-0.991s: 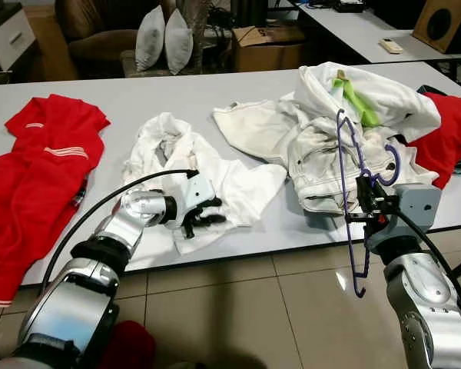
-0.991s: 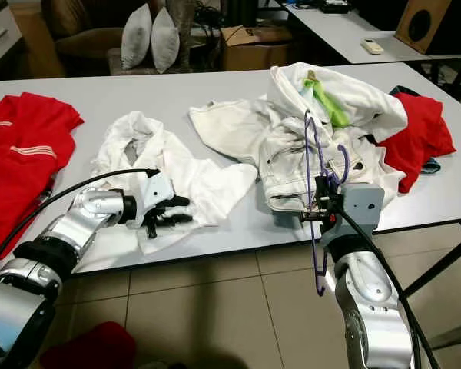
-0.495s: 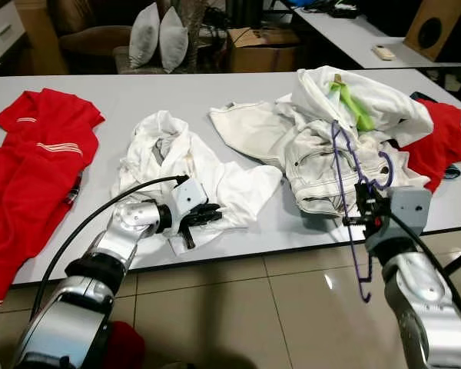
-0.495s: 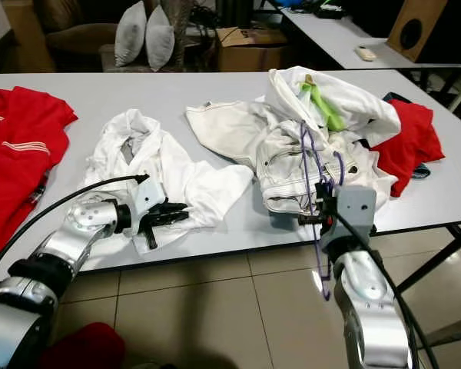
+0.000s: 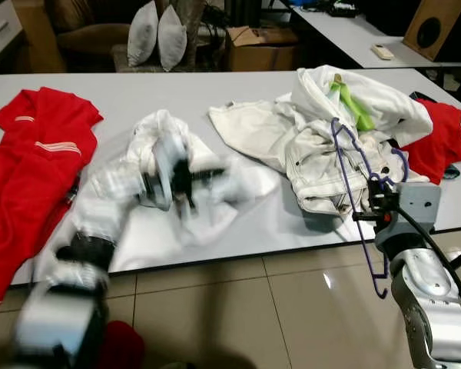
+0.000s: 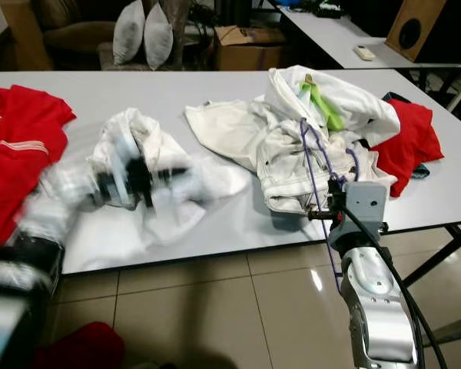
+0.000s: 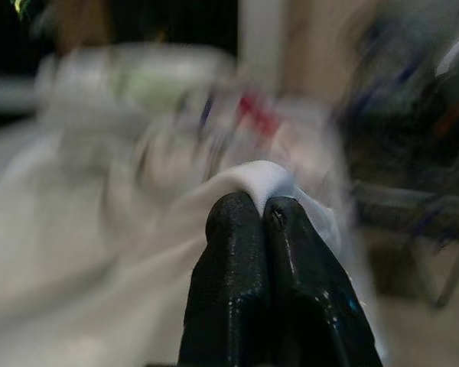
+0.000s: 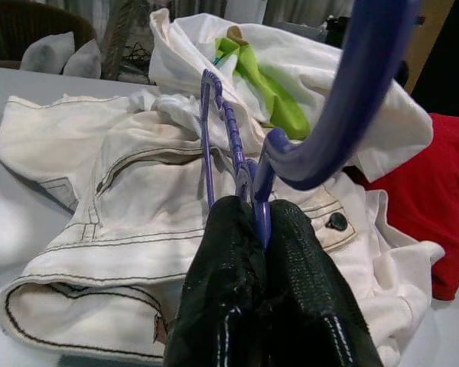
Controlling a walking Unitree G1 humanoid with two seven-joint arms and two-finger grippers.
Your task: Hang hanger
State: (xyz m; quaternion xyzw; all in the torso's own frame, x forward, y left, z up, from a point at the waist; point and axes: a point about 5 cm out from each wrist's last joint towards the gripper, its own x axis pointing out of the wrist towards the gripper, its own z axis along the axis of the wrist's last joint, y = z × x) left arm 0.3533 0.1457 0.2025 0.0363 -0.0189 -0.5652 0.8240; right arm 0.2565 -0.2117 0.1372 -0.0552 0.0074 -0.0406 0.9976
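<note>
Two grips matter: your right gripper (image 8: 258, 229) pinches the purple hanger (image 5: 352, 165), your left gripper (image 7: 262, 210) clamps the white shirt (image 6: 142, 165); a fast swing could tear fabric free.

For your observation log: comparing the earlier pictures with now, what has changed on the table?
The left gripper, fingers pinching the white shirt, has swung up off the table edge, lifting the cloth. The right gripper keeps hold of the purple hanger; the other clothes stayed put.
</note>
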